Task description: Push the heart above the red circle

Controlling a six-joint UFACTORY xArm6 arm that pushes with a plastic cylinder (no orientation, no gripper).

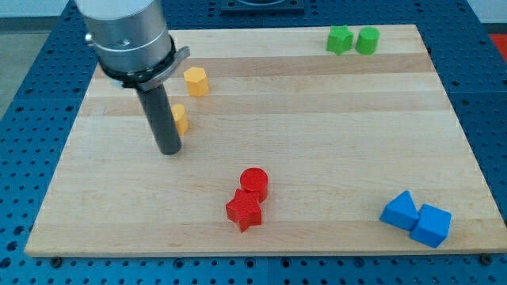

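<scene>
My tip rests on the wooden board at the view's left. A yellow block sits right behind the rod, touching its right side. The rod hides its left half, so its shape is unclear. A yellow pentagon-like block lies above it. The red circle is at the lower middle, to the right of and below my tip. A red star touches the circle's lower left.
A green star-like block and a green circle sit side by side at the top right. Two blue blocks touch each other at the bottom right corner.
</scene>
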